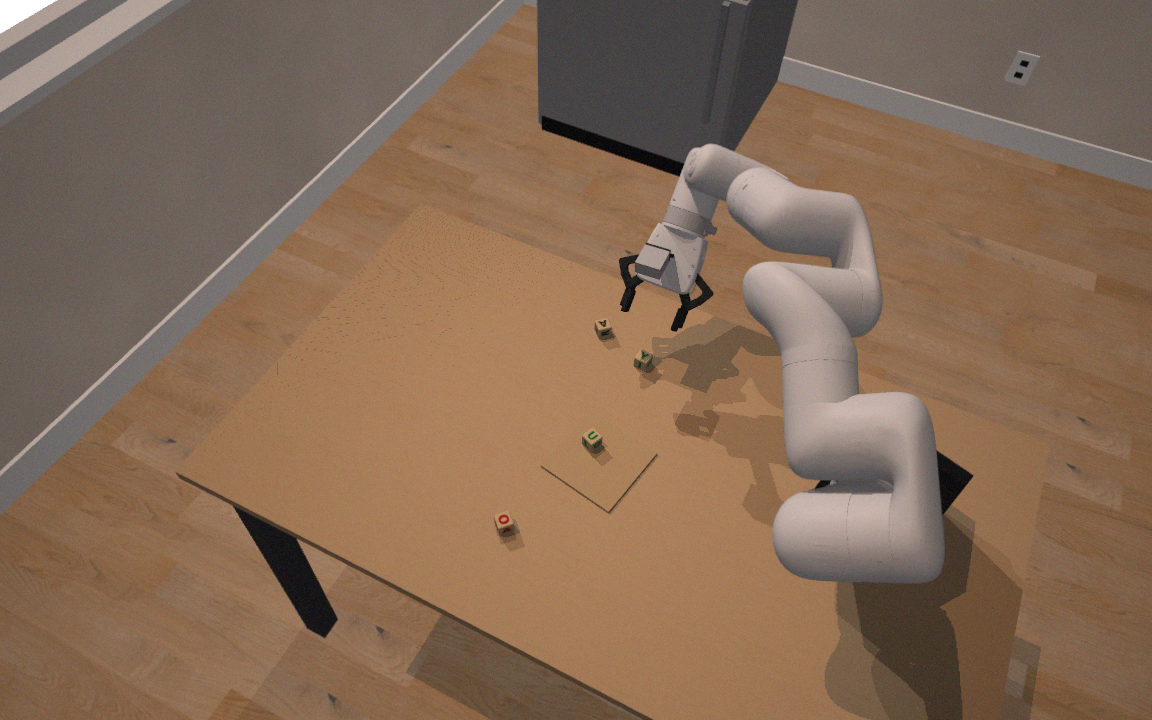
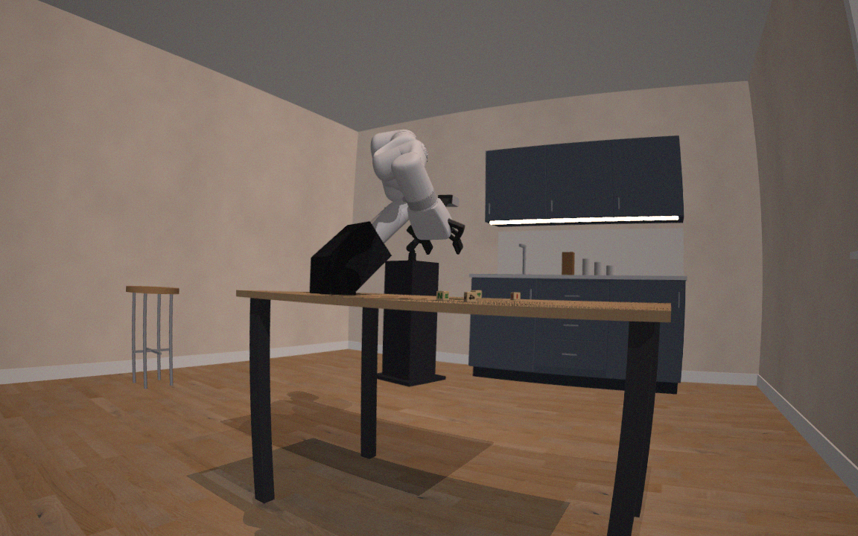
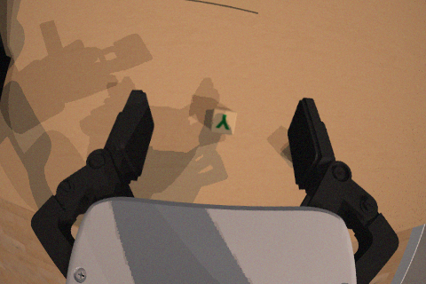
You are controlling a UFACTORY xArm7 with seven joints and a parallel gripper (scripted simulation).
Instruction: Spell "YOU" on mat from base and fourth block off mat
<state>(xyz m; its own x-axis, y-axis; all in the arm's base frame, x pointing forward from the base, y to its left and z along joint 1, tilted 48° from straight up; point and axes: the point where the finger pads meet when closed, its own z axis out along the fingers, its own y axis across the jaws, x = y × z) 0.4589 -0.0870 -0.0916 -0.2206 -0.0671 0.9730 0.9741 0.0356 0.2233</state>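
Only U block (image 1: 592, 439) on mat (image 1: 625, 483) (gripper (image 1: 652, 314) wide, empty).

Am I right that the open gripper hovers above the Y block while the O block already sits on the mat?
Not quite. The top view shows the U block on the mat; the O block lies off it. The open gripper does hover above the Y block.
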